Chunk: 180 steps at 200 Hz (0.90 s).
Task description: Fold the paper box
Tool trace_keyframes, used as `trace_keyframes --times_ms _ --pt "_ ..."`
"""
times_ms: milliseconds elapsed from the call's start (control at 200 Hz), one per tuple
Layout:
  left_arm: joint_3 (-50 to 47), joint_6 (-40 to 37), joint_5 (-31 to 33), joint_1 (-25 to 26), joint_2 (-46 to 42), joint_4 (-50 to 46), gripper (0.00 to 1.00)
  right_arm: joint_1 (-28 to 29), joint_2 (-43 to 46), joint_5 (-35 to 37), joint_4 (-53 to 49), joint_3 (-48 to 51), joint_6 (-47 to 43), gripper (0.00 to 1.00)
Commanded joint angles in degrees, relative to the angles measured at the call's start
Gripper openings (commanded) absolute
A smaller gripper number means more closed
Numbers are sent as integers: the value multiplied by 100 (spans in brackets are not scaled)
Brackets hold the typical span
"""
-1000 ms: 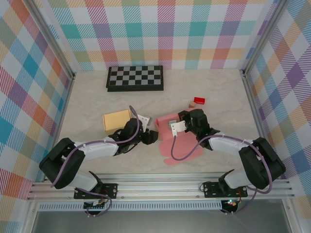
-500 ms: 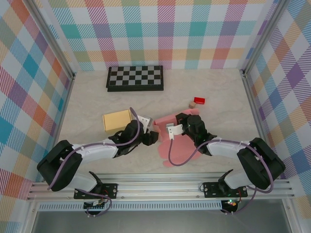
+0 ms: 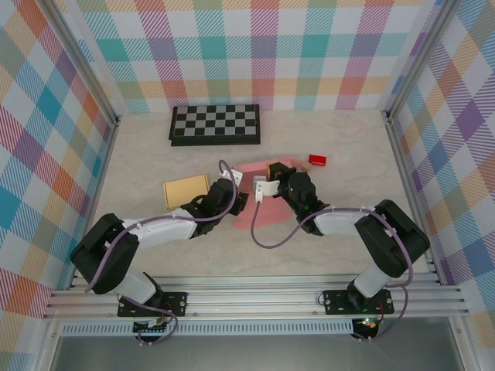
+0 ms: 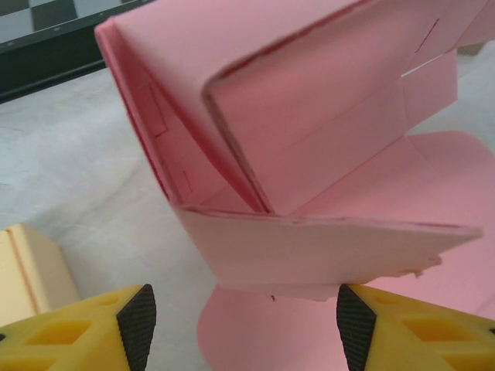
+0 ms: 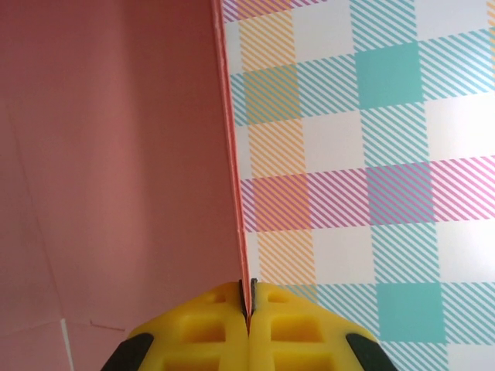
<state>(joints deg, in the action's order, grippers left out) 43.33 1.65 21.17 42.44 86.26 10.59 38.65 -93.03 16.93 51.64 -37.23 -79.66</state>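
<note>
Mid-table, right end effector point(image 5: 248, 298) pinches one paper box point(image 4: 332, 131); left end effector point(image 4: 241, 320) gapes.

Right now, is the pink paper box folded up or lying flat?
Partly folded. In the left wrist view the pink paper box has its sides standing up, while a rounded flap lies flat on the table.

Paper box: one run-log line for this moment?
object: paper box, partly folded | left gripper: open, near flap | right gripper: shut on panel edge
</note>
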Motion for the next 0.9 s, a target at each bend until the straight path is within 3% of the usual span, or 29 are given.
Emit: trace_keyframes --times_ms 0,360,510,620,895 --pt "35 -463 204 -198 180 -39 65 89 -359 -137 602 -28 228 0" --pt "-384 -453 -531 -417 -397 -232 65 98 -1110 -93 601 191 -355 0" --pt "-405 357 -972 -863 -1294 -888 66 81 -1211 -58 398 74 -646 0" --pt "-689 876 -1446 -1146 -1858 -778 67 81 -1386 -89 303 -48 -787 0" --pt "-852 1144 -1175 -1475 -2324 -1454 68 -117 -1250 -380 -276 -130 -726 0"
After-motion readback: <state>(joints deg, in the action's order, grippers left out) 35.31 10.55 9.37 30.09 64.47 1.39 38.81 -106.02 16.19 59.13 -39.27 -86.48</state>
